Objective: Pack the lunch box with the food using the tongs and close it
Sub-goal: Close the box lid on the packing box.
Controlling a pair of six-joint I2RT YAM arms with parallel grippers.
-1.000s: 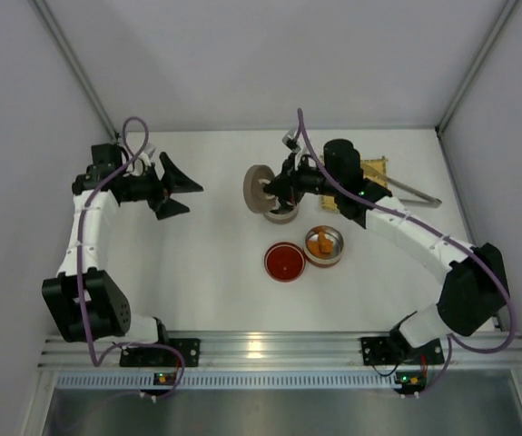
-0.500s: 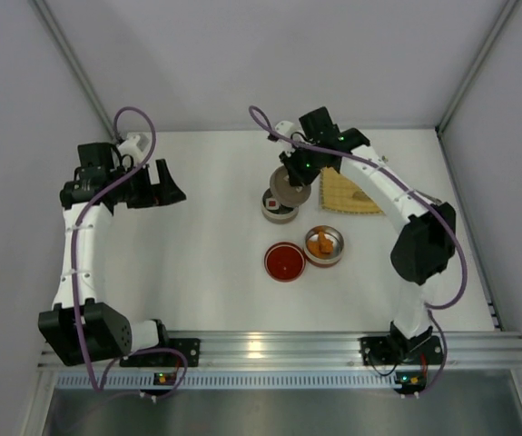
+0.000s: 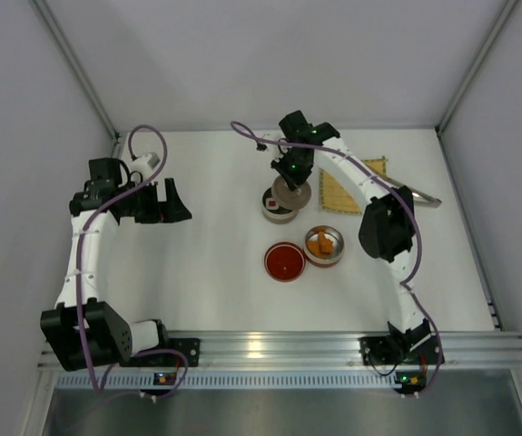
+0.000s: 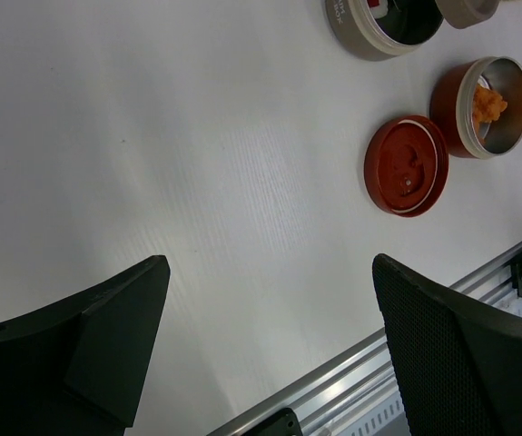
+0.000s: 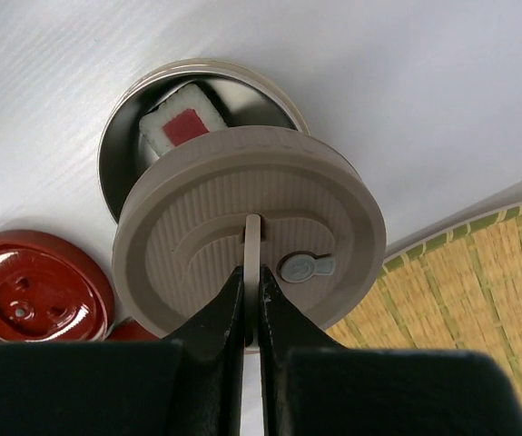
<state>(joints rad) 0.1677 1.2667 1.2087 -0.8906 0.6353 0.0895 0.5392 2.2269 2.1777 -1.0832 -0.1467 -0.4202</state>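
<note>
Right wrist view showed the right gripper (image 5: 250,277) pinched tight on the thin upright tab (image 5: 252,238) of a taupe lid (image 5: 197,227). Raised lettering near the lid's far rim was too faint to read. Just beyond the gripper, partly under the lid, a steel tin (image 5: 115,136) held a sushi roll (image 5: 177,123). A red lid (image 5: 34,291) lay to the gripper's left and a yellow mat (image 5: 460,291) to its right. The tongs (image 3: 419,194) sat past the mat, near the counter's right edge.

The left gripper (image 4: 268,272) hung with its fingers wide apart and holding nothing, over broad bare counter (image 4: 152,136). Ahead of it a red-sided tin (image 4: 465,123) held a fried piece (image 4: 487,102). Small print on the steel tin's wall was illegible. An aluminium rail (image 4: 351,363) edged the counter.
</note>
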